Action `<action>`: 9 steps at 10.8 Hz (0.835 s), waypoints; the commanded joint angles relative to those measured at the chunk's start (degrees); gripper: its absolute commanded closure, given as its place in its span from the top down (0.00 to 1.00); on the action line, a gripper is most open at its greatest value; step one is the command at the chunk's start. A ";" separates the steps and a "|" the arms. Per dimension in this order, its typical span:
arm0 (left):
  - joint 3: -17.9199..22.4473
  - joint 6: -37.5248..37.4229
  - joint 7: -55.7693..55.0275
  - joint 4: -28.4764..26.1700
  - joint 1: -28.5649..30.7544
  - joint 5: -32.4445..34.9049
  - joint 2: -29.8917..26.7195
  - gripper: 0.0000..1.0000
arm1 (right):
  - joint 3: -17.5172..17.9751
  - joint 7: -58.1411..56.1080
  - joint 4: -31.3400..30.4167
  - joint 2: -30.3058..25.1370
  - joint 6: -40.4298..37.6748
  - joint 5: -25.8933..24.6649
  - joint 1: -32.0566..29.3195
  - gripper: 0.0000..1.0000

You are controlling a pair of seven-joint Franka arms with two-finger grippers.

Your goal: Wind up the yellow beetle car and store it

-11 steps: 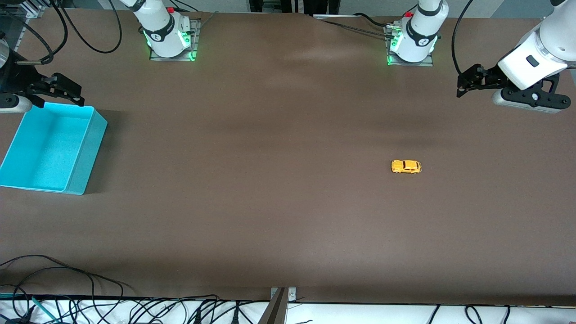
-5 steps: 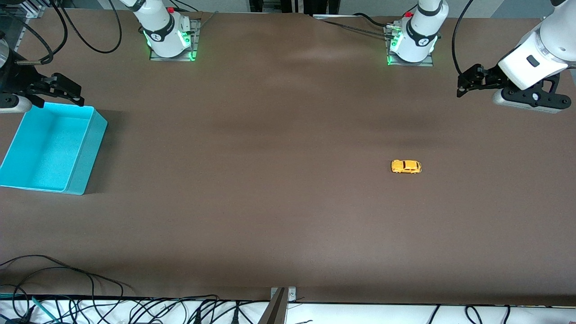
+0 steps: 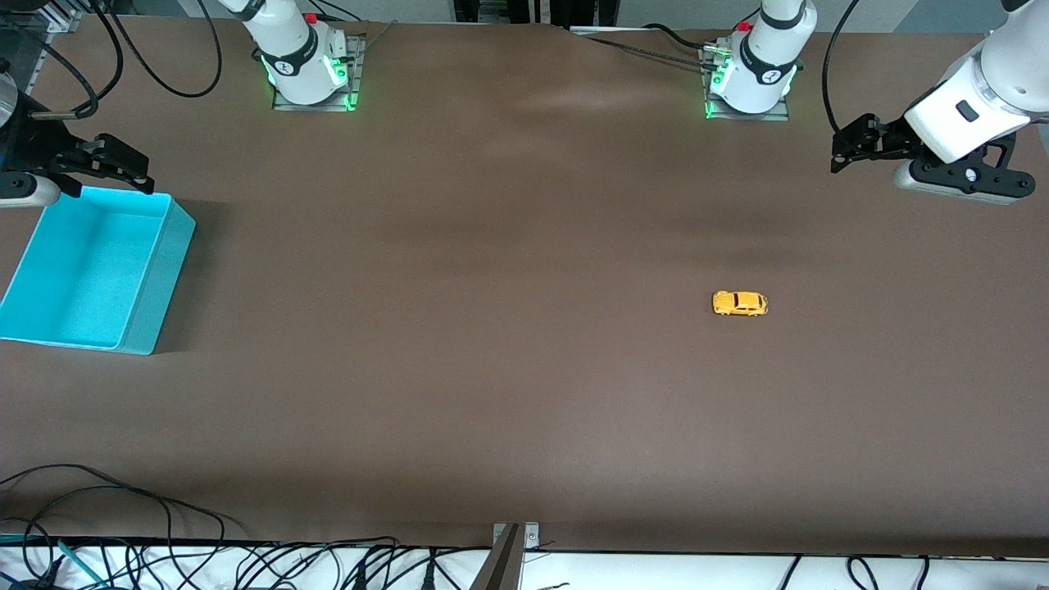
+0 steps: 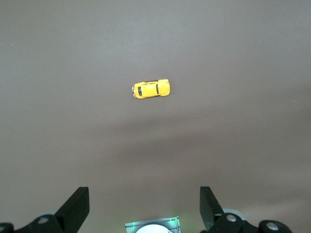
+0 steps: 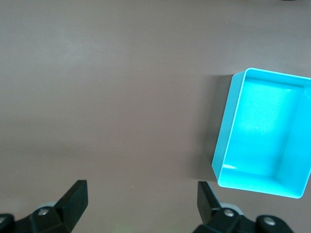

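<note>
The yellow beetle car (image 3: pixel 739 303) is a tiny yellow-orange toy with dark windows. It stands on its wheels on the brown table, toward the left arm's end, and also shows in the left wrist view (image 4: pixel 151 89). My left gripper (image 3: pixel 844 150) is open and empty, held high over the table at the left arm's end, well apart from the car; its fingers (image 4: pixel 75 208) show in the wrist view. My right gripper (image 3: pixel 135 168) is open and empty, up over the rim of a cyan bin (image 3: pixel 156 270).
The cyan bin (image 5: pixel 221 145) is empty and sits at the right arm's end of the table. The two arm bases (image 3: pixel 307 65) stand along the table's edge. Loose cables (image 3: pixel 246 565) lie off the table's edge nearest the front camera.
The left arm has shifted very slightly; the car, the bin and the right arm have not moved.
</note>
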 commanded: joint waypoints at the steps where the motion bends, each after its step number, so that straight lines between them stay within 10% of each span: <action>1: 0.06 -2.61 0.54 0.58 -0.74 -0.04 0.36 1.00 | -0.29 -1.10 1.04 0.38 -1.01 0.88 -0.08 1.00; 9: 0.06 8.62 42.42 -1.44 -1.09 1.54 10.56 1.00 | -1.34 -1.72 1.04 0.29 -1.01 1.40 -0.08 1.00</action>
